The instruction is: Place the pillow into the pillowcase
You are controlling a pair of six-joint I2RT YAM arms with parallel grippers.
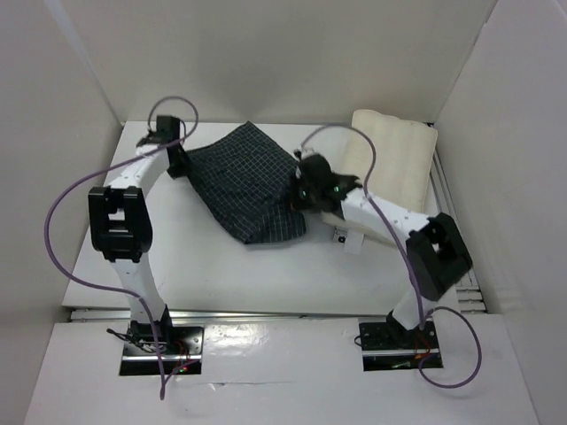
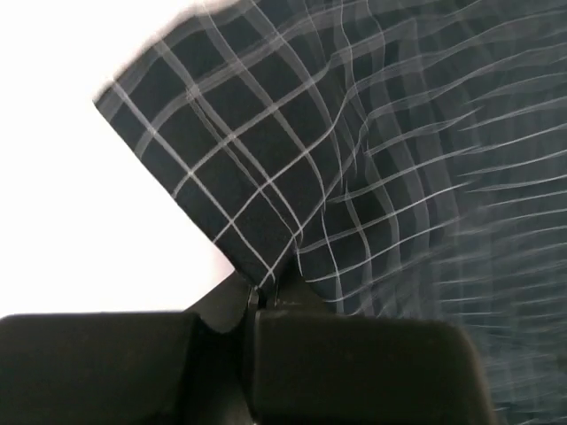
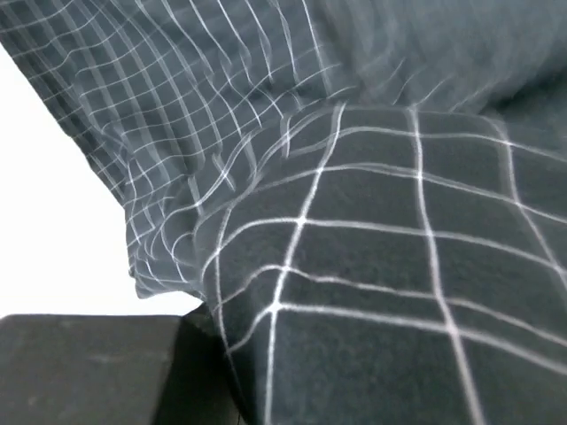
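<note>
The pillowcase point(image 1: 248, 186) spreads mid-table. The left gripper point(image 2: 257, 299) pinches its left corner, jaws closed. At its right edge, the right gripper point(image 1: 306, 193) is closed on the cloth. The pillow point(image 1: 394, 159) lies against the far-right wall, and white table point(image 1: 221, 274) shows nearer.

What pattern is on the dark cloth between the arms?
The pillowcase has a thin white grid on near-black fabric, clearest in the left wrist view.
</note>
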